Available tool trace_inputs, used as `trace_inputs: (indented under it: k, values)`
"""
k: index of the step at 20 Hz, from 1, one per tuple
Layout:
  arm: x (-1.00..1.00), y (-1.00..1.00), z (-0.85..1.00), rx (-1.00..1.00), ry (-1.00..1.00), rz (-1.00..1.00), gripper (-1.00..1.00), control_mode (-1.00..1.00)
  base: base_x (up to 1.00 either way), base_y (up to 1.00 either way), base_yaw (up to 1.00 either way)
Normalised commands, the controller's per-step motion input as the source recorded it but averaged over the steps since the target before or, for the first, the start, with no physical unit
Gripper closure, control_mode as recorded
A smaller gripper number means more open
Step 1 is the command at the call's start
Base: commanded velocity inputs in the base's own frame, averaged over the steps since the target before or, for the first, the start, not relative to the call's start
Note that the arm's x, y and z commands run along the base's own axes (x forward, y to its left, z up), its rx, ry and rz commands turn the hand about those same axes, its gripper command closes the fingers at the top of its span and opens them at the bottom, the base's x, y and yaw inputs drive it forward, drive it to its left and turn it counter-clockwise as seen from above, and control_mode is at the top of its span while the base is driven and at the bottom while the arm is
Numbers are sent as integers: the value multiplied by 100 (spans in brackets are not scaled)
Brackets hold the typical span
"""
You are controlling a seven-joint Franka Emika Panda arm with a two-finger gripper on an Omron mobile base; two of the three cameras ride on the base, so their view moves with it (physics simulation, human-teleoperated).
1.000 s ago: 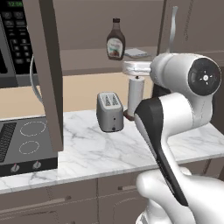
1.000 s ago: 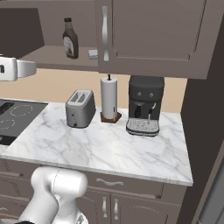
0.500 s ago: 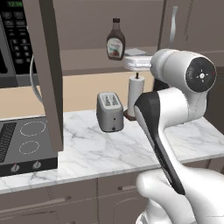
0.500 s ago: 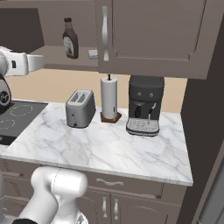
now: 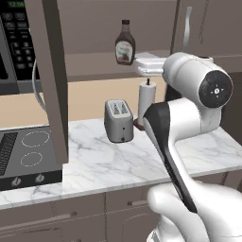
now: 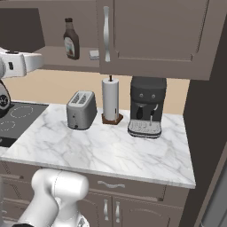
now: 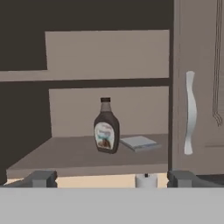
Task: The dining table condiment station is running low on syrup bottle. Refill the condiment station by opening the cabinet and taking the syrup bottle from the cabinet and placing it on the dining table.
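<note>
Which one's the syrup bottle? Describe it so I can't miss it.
Look into the open wall cabinet above the marble counter. On its lower shelf stands the syrup bottle: dark brown, black cap, pale label. Its only neighbour is a flat pale packet lying beside it.

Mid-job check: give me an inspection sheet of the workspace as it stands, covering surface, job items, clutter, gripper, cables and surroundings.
Surface: marble counter, bare toward the front edge.
Job's things: syrup bottle upright on the lower shelf of the open cabinet; cabinet door swung out.
Clutter: flat pale item just beside the bottle; toaster, paper towel roll, coffee machine on the counter.
Gripper: gripper open, empty, short of the shelf, facing the bottle.
Cables: nothing seen.
Surroundings: stovetop, microwave, closed neighbouring cabinet.
</note>
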Motion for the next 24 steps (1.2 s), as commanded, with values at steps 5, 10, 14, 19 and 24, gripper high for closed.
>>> trace_inputs:
  k: [5,10,14,19,24]
  values:
    - [7,6,43,-5,-5,-1,-100,-100,0,0,0]
    - [29,9,19,-4,-2,-2,-100,-100,0,0,0]
    - [45,28,1,-3,0,-5,-100,-100,0,0,0]
    - [54,33,0,-2,0,-4,-100,-100,0,0,0]
    - [58,23,0,0,3,-3,-100,-100,0,0,0]
